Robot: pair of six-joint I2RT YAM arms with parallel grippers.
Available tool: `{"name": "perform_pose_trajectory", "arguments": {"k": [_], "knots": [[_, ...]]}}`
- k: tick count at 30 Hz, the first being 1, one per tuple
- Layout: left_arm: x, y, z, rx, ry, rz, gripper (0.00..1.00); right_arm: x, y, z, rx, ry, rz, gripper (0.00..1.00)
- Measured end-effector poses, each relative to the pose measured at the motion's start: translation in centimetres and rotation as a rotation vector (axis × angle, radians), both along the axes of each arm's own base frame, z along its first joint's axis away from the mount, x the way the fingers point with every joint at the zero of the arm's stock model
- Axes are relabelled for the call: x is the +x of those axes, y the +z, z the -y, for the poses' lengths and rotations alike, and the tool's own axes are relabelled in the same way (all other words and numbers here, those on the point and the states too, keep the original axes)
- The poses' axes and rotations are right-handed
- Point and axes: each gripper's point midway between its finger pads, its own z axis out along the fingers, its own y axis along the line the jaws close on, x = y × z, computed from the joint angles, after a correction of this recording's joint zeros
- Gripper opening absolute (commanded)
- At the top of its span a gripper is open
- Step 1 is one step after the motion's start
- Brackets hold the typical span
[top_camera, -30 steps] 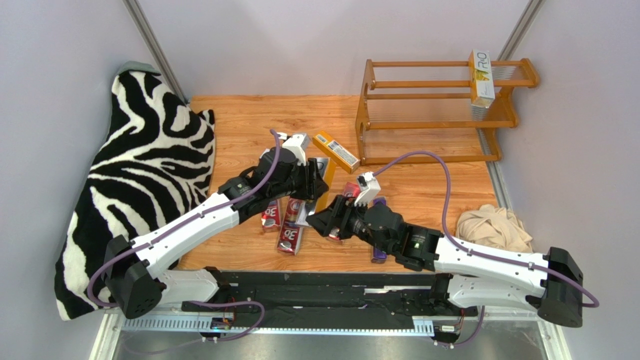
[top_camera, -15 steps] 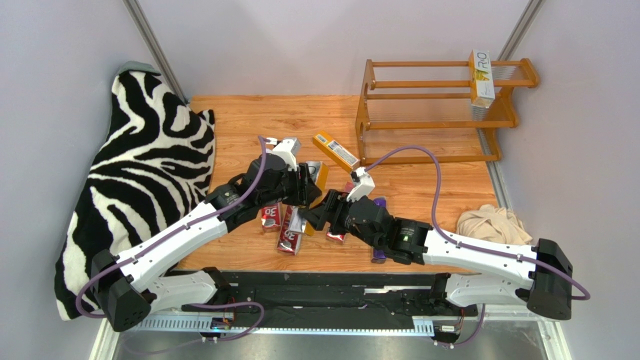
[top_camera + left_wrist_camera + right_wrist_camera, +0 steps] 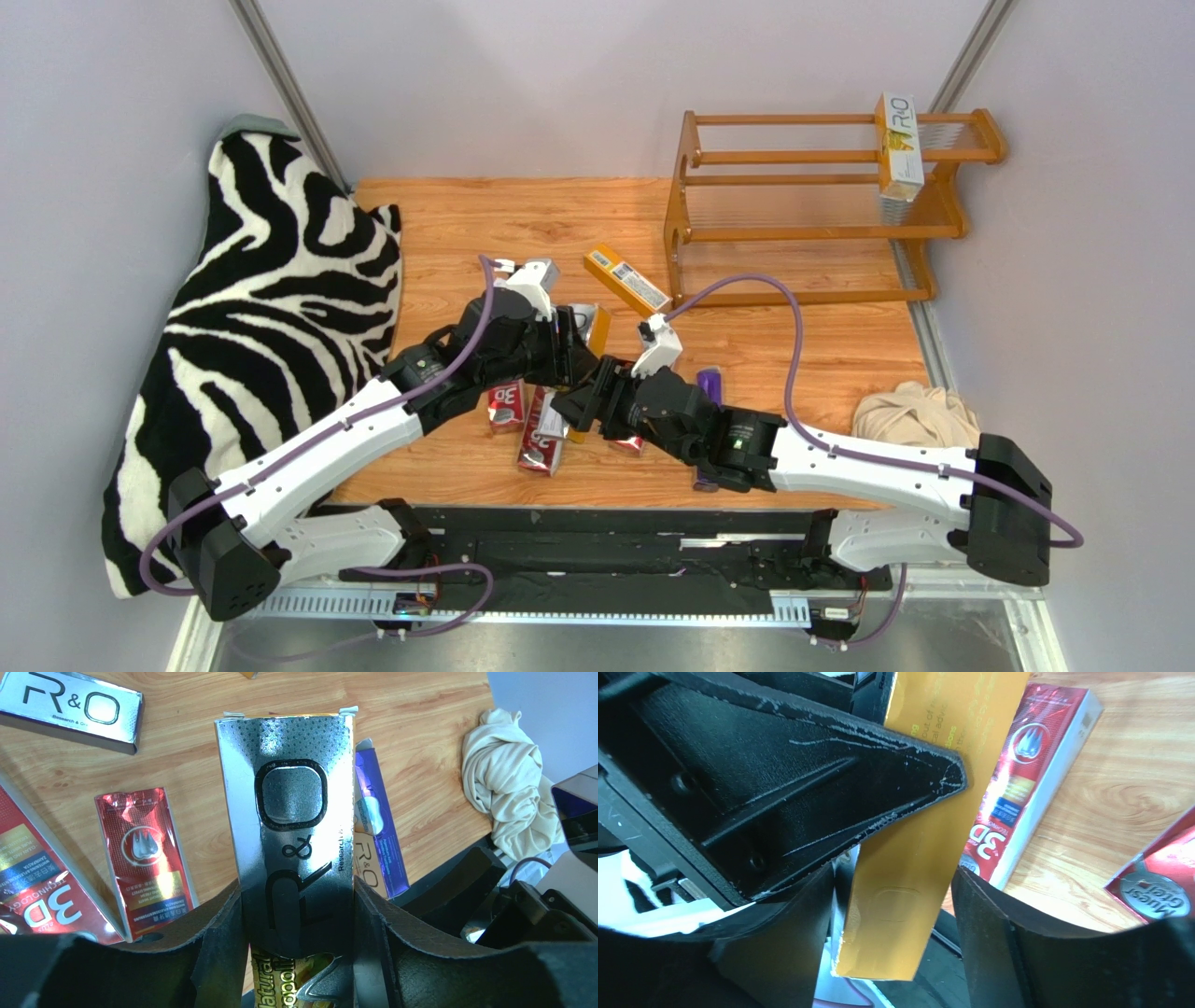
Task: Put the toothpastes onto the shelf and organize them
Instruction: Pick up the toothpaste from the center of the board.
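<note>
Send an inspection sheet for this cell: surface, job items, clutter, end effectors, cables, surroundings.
Surface: wooden tabletop, cartons scattered mid-table.
Job's things: shelf at far right, white carton lying on it; orange-yellow carton, red cartons and purple carton lie on the table.
Clutter: zebra cloth at left, beige cloth at right.
End effectors: left end effector shut on held carton; right end effector open, straddling that carton's other end.
Cables: purple cables loop above both arms; no snag seen.
Surroundings: grey walls; nothing else seen.
</note>
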Motion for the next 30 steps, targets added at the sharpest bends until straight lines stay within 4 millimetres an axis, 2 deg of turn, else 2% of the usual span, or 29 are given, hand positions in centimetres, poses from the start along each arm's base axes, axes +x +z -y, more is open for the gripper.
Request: {"name": "perform_pose_trajectory", "arguments": {"k": [4, 10, 17, 18, 21, 25, 27, 30], "knots": [[0.0, 0.5, 0.2, -0.027, 0.006, -0.001, 0.59, -0.1, -0.4, 0.0, 0.023, -0.001, -0.005, 0.44], [-0.3, 1.2, 0.5, -0.062, -0.002, 0.002, 0.66, -0.3, -0.2, 0.3, 0.036, 0.000, 0.001, 0.37], [-0.1, 2.5, 0.7, -0.101, 0.002, 0.033, 0.97, -0.9, -1.6, 1.8, -0.004, 0.002, -0.013, 0.34], [0.0, 2.5, 0.6, -0.098, 0.008, 0.038, 0.99, -1.1, -1.8, 2.1, -0.011, 0.002, -0.014, 0.34], [0.2, 2.3, -0.2, -0.068, 0.035, 0.046, 0.99, -1.4, -1.5, 3.2, -0.017, 0.001, -0.007, 0.34], [0.3, 2.9, -1.5, -0.047, 0.064, 0.075, 0.99, -1.7, 0.0, 4.6, 0.002, 0.000, 0.027, 0.34], [0.2, 3.7, -2.1, -0.063, 0.058, 0.097, 0.99, -1.9, 0.6, 5.2, 0.008, 0.007, 0.045, 0.34], [-0.3, 6.4, -2.2, -0.169, -0.018, 0.155, 0.98, -2.4, 1.6, 6.2, 0.016, 0.029, 0.083, 0.33]]}}
